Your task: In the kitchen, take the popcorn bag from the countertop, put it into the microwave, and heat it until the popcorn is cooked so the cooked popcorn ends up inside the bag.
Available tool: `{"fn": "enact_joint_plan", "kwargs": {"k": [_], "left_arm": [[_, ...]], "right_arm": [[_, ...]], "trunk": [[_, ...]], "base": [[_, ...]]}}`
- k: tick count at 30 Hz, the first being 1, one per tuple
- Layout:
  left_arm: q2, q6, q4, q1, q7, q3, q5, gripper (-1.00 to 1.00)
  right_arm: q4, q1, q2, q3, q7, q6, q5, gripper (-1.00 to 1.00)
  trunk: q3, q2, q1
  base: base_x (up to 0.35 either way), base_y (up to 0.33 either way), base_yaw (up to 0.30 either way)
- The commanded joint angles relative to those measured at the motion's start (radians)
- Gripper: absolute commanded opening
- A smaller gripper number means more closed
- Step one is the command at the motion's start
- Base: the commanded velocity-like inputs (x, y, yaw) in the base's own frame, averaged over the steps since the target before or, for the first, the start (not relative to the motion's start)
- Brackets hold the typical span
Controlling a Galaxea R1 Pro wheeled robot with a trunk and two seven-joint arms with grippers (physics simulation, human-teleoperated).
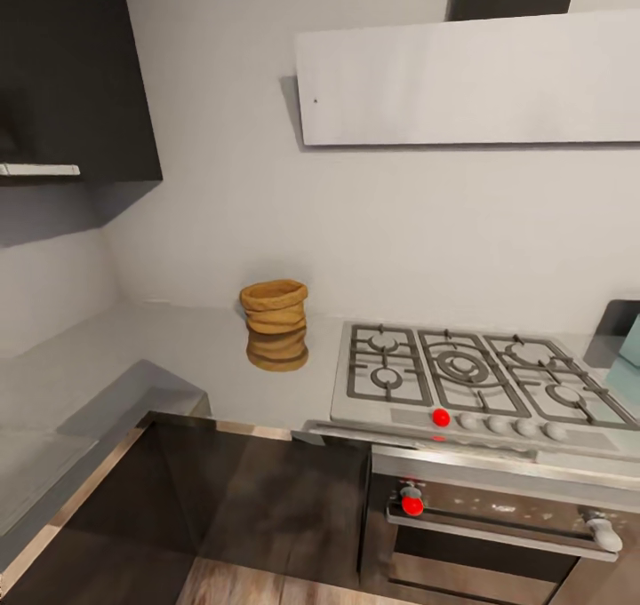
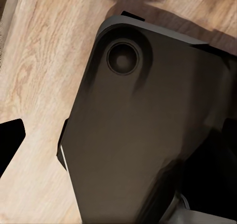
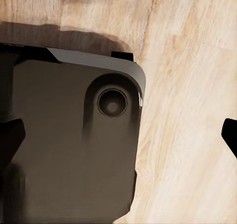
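The popcorn bag [image 1: 276,324], a tan-orange wrinkled sack with a thick rolled rim, stands upright on the grey countertop [image 1: 178,356], near the back wall and just left of the gas hob. Its contents are hidden from this angle. A pale blue-white sliver [image 1: 633,346] at the far right edge, past the hob, looks like a corner of the microwave, cut off by the frame. In the wrist views both arms hang low over the wooden floor beside the robot's dark base. My left gripper [image 2: 118,150] and right gripper [image 3: 120,137] are open with nothing between their fingers.
A gas hob [image 1: 471,374] with grey grates and a red knob lies right of the bag, over a built-in oven [image 1: 498,534]. A range hood [image 1: 471,76] hangs above. A dark wall cabinet [image 1: 71,72] sits upper left. The countertop wraps round the left corner over dark cabinet fronts [image 1: 249,498].
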Motion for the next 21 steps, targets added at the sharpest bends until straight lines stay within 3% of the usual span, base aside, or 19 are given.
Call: {"fn": "enact_joint_plan", "kwargs": {"k": [1, 21], "left_arm": [[0.0, -0.003, -0.001, 0.0, 0.002, 0.002, 0.003, 1.0], [-0.002, -0.003, -0.001, 0.0, 0.002, 0.002, 0.003, 1.0]], "right_arm": [[0.001, -0.001, 0.001, -0.007, 0.0, -0.004, 0.01, 1.0], [0.002, -0.001, 0.0, -0.002, 0.0, -0.004, 0.016, 1.0]], "trunk": [[0.002, 0.007, -0.004], [0.065, 0.147, -0.081]], "base": [[0.0, 0.0, 0.0], [0.0, 0.0, 0.0]]}}
